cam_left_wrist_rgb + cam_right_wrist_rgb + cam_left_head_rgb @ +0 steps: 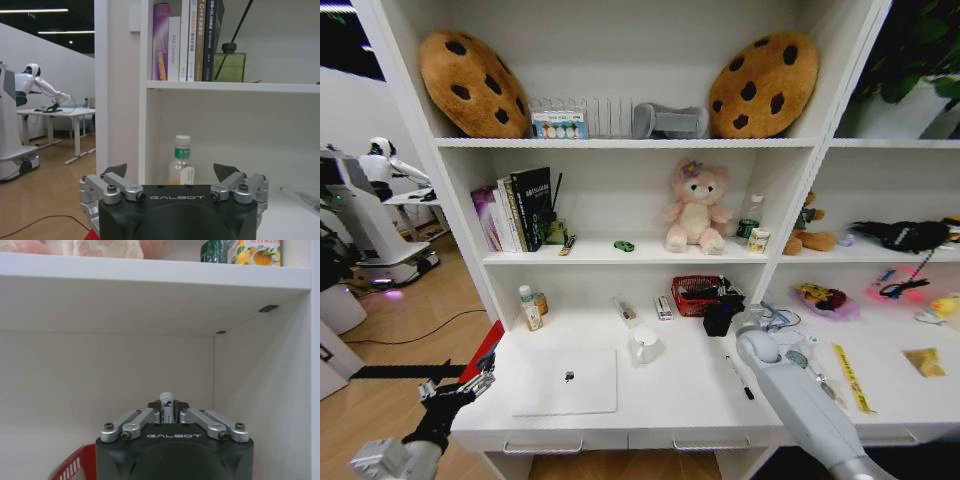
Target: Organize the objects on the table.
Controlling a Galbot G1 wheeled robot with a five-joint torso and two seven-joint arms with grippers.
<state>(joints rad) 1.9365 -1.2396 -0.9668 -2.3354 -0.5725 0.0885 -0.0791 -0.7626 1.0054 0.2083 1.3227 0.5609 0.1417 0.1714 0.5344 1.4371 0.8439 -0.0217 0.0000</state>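
Right pincer [170,412] clamped a white cylindrical marker [166,407] over the white surface [680,390].
Left pincer [172,175] gaped empty by the surface's corner; beside the right one, a red mesh basket [695,295] held dark items.

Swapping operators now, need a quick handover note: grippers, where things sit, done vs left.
Right gripper: shut on a white marker with a dark label, held up near the red wire basket at the back of the long white desk.
Left gripper: open, empty, hovering off the desk's left end, facing the small orange-liquid bottle.
Silver laptop: closed, flat at the desk front.
Black-and-white pen: lies loose right of the laptop.
Done: marker picked up. Left: place it, then the pen and bottle.
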